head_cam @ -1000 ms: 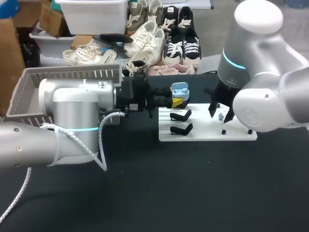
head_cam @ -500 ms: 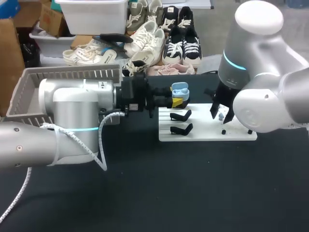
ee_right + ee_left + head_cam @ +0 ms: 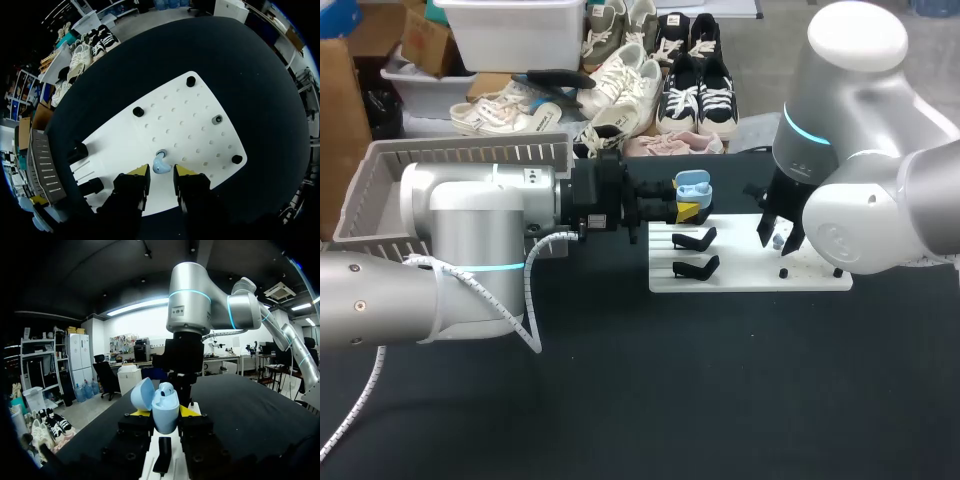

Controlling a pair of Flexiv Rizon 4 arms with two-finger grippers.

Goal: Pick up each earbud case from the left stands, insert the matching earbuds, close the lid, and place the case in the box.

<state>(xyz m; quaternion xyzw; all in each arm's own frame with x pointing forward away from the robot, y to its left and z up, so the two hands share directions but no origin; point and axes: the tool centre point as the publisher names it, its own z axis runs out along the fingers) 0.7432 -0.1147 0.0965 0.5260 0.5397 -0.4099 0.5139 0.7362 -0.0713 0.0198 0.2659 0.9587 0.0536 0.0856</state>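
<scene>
**benchtop_guy:** Where's your case right now? And what are the hands doing?

**rizon_watcher:** Your left gripper (image 3: 164,416) is clamped on the small light-blue plastic earbud case (image 3: 165,411), one yellow tip pressed to each side. The case is up off the table, over the far left corner of the flat white perforated board (image 3: 750,272). Its rounded lid (image 3: 142,394) is flipped open and there's one earbud sitting inside. From the head cam you can see it just past the two black stands (image 3: 695,239), which have nothing on them.

**benchtop_guy:** And your right one?

**rizon_watcher:** Your right gripper (image 3: 161,172) points straight down at the board with its fingers apart. A pale blue earbud (image 3: 160,164) sits on the board just ahead of the tips, roughly in line with the gap, and I don't see either finger touching it. A few short black pegs (image 3: 138,111) are dotted around the board's edges.

**benchtop_guy:** Box?

**rizon_watcher:** The grey slatted plastic box (image 3: 380,170) is at the far left of the black tabletop (image 3: 720,380), behind your left arm and well apart from the case.
</scene>
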